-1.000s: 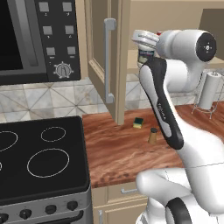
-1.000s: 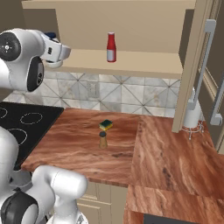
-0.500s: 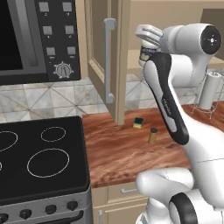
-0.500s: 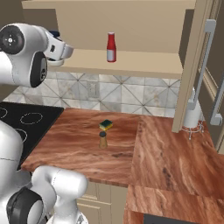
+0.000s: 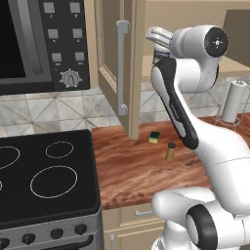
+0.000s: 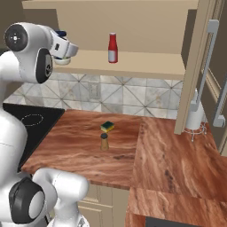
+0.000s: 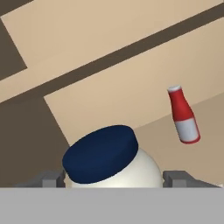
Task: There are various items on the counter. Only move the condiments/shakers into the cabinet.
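My gripper [image 7: 113, 179] is shut on the white jar [image 7: 141, 171] with the dark blue lid, one fingertip on each side of it. In the right base view the gripper [image 6: 65, 48] holds the jar [image 6: 62, 61] at the left end of the cabinet's tan shelf [image 6: 146, 65]. Whether the jar touches the shelf I cannot tell. The red squeeze bottle [image 6: 112, 48] stands upright on that shelf, to the right of the jar. The small tan-brown shaker [image 6: 104, 142] stands on the reddish-brown counter [image 6: 71, 150], just in front of the green-and-yellow sponge [image 6: 107, 127].
The cabinet door [image 5: 114, 68] stands open to the left of the arm, its long grey handle facing out. A white paper towel roll [image 5: 232, 101] stands at the back right of the counter. The black stovetop [image 5: 44, 176] lies to the left, with a microwave above it.
The arm has carried the jar a little further in over the cabinet shelf. The grip is unchanged, and the bottle, shaker and sponge have not moved.
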